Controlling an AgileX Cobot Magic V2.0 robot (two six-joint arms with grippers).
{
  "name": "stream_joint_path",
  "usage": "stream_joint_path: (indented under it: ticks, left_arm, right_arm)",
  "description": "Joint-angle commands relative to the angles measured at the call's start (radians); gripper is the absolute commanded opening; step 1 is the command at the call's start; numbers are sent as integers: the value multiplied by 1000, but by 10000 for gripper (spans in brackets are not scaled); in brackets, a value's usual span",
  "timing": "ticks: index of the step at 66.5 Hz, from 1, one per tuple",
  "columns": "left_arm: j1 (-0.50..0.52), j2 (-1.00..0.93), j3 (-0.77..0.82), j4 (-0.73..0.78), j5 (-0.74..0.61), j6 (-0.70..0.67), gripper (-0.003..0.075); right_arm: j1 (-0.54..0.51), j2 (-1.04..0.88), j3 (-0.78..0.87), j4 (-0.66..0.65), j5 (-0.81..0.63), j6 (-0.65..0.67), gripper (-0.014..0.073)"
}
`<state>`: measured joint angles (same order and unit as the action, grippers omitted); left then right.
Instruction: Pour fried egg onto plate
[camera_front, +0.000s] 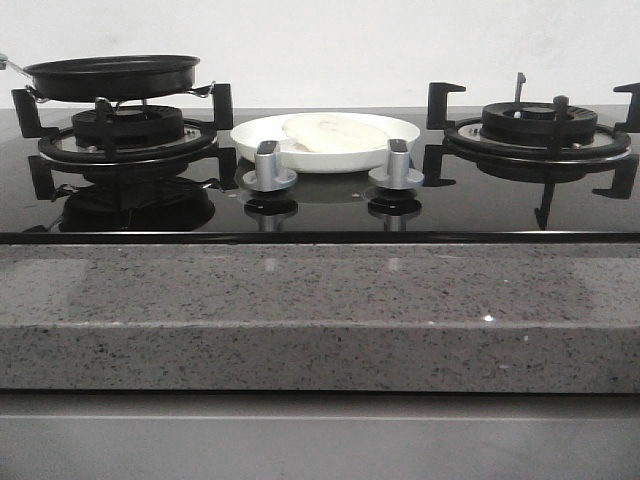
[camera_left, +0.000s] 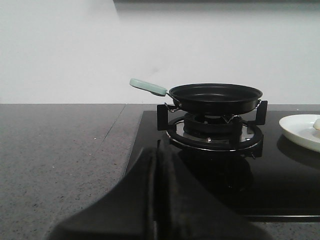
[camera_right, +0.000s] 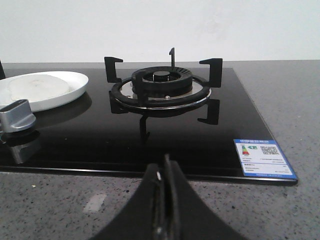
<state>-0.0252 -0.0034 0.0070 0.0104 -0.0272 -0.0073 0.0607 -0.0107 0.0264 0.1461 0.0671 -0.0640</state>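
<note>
The fried egg (camera_front: 333, 132) lies pale side up on the white plate (camera_front: 400, 135), which stands on the black glass hob between the two burners. A slice of that plate (camera_left: 300, 131) shows in the left wrist view, and the plate (camera_right: 75, 85) with the egg (camera_right: 37, 86) shows in the right wrist view. The black frying pan (camera_front: 112, 76) sits empty on the left burner, its pale green handle (camera_left: 147, 86) pointing away from the plate. My left gripper (camera_left: 156, 155) is shut on nothing, short of the left burner. My right gripper (camera_right: 165, 165) is shut on nothing, over the counter's front edge.
The right burner (camera_right: 161, 86) with its black pan supports stands bare. Two silver knobs (camera_front: 268, 168) (camera_front: 397, 165) stand in front of the plate. A speckled grey stone counter (camera_front: 320, 310) surrounds the hob. A blue label (camera_right: 262, 157) is stuck to the hob's near right corner.
</note>
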Motion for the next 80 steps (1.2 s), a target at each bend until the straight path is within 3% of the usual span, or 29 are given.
stream_joint_path:
  ticks: [1, 11, 24, 80]
  left_arm:
    - [2, -14, 4, -10, -79, 0, -20]
    - [2, -14, 4, -10, -79, 0, -20]
    - [2, -14, 4, -10, -79, 0, -20]
    - [2, -14, 4, -10, -79, 0, -20]
  right_arm:
    - [-5, -18, -8, -5, -86, -9, -67]
    - [-4, -18, -8, -25, -93, 2, -67]
    - [-4, -18, -8, -155, -92, 129, -67]
    - [-12, -18, -8, -155, -95, 132, -67]
